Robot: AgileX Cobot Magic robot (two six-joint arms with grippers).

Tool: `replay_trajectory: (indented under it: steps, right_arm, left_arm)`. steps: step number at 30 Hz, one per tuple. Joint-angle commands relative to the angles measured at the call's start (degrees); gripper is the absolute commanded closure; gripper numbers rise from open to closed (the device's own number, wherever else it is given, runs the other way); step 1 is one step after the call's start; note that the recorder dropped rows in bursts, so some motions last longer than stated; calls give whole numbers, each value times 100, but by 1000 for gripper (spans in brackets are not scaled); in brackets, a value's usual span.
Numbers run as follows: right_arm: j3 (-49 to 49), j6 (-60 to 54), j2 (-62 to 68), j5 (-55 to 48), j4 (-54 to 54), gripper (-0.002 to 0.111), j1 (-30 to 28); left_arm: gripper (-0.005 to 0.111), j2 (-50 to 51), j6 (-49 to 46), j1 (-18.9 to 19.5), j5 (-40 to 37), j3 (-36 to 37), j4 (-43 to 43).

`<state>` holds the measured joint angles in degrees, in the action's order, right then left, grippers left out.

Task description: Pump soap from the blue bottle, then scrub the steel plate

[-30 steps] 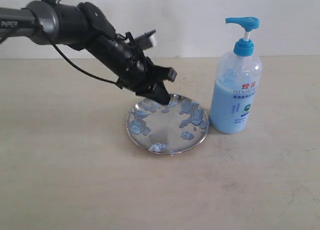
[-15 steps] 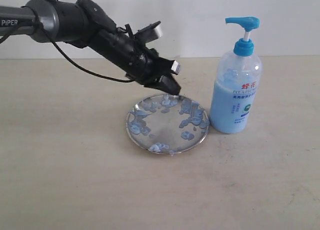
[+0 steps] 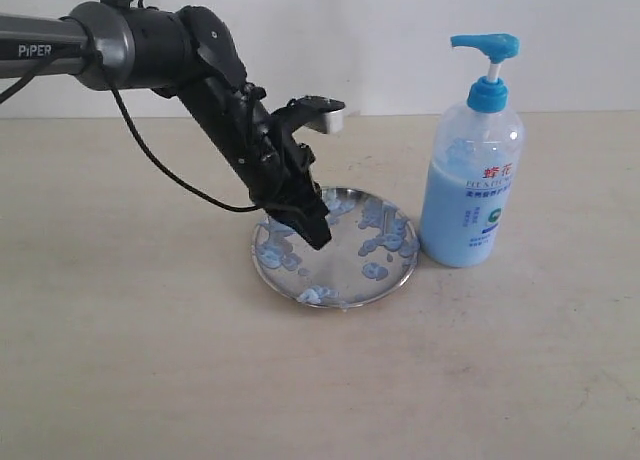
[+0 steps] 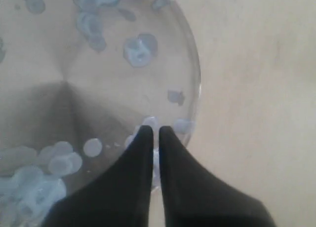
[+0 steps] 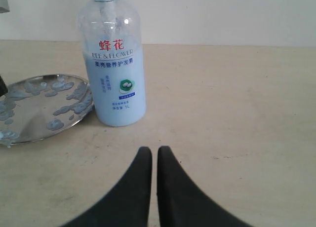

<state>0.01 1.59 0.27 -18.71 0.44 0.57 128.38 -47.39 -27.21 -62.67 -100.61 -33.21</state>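
Right of steel plate [image 3: 342, 265]: blue bottle [image 3: 471, 185], just beside; left arm [image 3: 240, 130] above plate.

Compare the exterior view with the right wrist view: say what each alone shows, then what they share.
Exterior only: the pump head and most of the left arm, with the left end effector low over the plate. Right wrist only: the right end effector, shut, facing the bottle. Shared: bottle, plate dotted with soap, table.
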Motion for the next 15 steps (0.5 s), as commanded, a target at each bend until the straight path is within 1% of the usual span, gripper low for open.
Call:
replay_trajectory:
  steps: [1,2,3,4,5,6,7,8,9,10,11,12,13,14,15]
  right_arm:
    - [-1,-24,-27,25,-7,107,-5]
    - [-1,-24,-27,25,-7,107,-5]
    - [-1,-24,-27,25,-7,107,-5]
    - [-1,-24,-27,25,-7,107,-5]
    - [-1,-24,-27,25,-7,107,-5]
    - [-1,-24,-27,25,-7,107,-5]
    - [-1,-24,-27,25,-7,107,-5]
    - [-1,-24,-27,25,-7,107,-5]
    - [-1,-24,-27,25,-7,107,-5]
    - [-1,-24,-27,25,-7,107,-5]
    - [-1,-24,-27,25,-7,107,-5]
    - [-1,-24,-27,25,-7,107,-5]
    - [-1,-24,-27,25,-7,107,-5]
    - [-1,-24,-27,25,-7,107,-5]
    - [-1,-24,-27,25,-7,107,-5]
  left_arm:
    - [103,-19,-57,-46,2205,-16,-1132]
    - [103,84,-112,-79,2497,-16,-1862]
    - [103,186,-357,-79,2116,-16,-2160]
    - [103,289,-644,-79,1419,-16,-2055]
    - [103,333,-852,-67,717,-16,-1808]
    - [103,381,-966,-37,-345,-16,-920]
    - [103,387,-859,-21,-660,-16,-373]
    - [103,362,-405,18,-701,-16,559]
    - [103,350,-194,47,-416,-16,832]
    - [103,337,63,80,56,-16,843]
    - [103,327,364,121,638,-16,581]
    - [103,327,580,139,1130,-16,142]
    - [103,375,671,139,1615,-16,-677]
    - [103,408,516,139,1903,-16,-1665]
    - [103,477,98,127,1940,-16,-2434]
